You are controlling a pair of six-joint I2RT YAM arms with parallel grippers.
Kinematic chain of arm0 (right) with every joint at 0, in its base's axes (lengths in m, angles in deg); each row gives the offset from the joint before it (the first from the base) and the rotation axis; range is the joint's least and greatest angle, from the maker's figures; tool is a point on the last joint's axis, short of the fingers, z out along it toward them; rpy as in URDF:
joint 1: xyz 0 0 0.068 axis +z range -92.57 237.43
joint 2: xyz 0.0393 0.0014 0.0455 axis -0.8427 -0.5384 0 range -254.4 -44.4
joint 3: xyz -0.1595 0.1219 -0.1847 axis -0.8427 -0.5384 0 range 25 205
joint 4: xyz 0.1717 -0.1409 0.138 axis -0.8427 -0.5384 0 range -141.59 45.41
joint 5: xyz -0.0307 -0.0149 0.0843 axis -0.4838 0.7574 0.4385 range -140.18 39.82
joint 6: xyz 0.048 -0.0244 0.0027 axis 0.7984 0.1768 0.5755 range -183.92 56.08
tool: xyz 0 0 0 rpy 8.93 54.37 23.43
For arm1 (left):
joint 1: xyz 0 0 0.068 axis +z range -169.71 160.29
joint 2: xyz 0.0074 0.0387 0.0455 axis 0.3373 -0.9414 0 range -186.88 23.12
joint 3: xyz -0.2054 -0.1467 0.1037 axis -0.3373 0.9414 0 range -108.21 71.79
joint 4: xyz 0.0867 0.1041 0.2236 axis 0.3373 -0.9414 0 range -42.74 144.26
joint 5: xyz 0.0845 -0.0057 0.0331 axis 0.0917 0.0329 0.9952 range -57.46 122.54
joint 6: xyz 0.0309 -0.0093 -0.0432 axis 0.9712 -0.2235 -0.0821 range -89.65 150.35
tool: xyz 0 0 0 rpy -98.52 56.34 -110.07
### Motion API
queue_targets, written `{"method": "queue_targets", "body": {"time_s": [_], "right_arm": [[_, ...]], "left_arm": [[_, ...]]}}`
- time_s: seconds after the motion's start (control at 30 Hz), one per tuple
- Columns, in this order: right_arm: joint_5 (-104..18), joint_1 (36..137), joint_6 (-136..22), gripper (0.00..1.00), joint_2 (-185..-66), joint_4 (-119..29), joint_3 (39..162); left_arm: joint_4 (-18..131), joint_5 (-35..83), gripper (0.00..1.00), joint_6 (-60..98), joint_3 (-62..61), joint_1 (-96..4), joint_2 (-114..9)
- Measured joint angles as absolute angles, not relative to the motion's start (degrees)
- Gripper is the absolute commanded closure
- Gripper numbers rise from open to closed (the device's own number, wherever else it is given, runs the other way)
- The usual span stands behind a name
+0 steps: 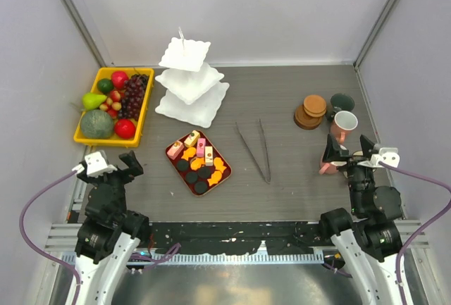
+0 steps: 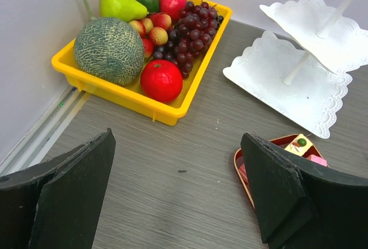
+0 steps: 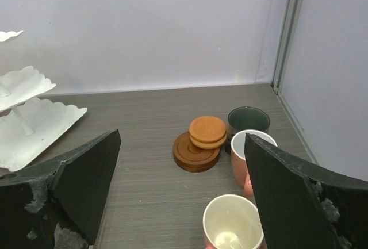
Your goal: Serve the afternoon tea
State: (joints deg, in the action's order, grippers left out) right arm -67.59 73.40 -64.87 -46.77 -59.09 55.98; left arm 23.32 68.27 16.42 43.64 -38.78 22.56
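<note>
The white three-tier stand (image 1: 189,83), scalloped along every edge, sits at 11 o'clock on the surface (image 1: 282,86). At its 6 o'clock a red tray (image 1: 227,169) holds small orange, black and pink-and-cream pastries (image 1: 199,160). Round brown coasters (image 1: 311,111) (stacked unevenly) lie at 2 o'clock, just beside a green mug (image 1: 342,101) and a pink mug (image 1: 344,123). The left fingers (image 2: 75,186) and right fingers (image 3: 86,174) are spread wide, holding nothing.

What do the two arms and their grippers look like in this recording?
The left arm and right arm are black and jointed, each with a white camera block at the wrist and a purple cable. The left gripper and right gripper have broad black wedge-shaped fingers; the right one's show pale scuffs.
</note>
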Motion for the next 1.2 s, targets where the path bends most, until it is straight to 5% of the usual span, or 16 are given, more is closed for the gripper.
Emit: {"method": "queue_targets", "body": {"time_s": [0.3,0.97,1.2], "right_arm": [[-59.7,73.4,-61.8,0.05,-62.2,-61.7,63.4],[-47.1,75.8,-51.4,0.0,-125.6,-70.0,85.5],[-50.7,81.6,-50.1,0.19,-138.7,-70.3,91.5]], "left_arm": [[21.5,68.8,0.01,15.1,43.6,-38.8,22.6],[19.0,68.7,0.01,13.2,42.8,-38.8,22.6],[18.8,68.3,0.01,13.2,42.8,-38.8,22.6]]}}
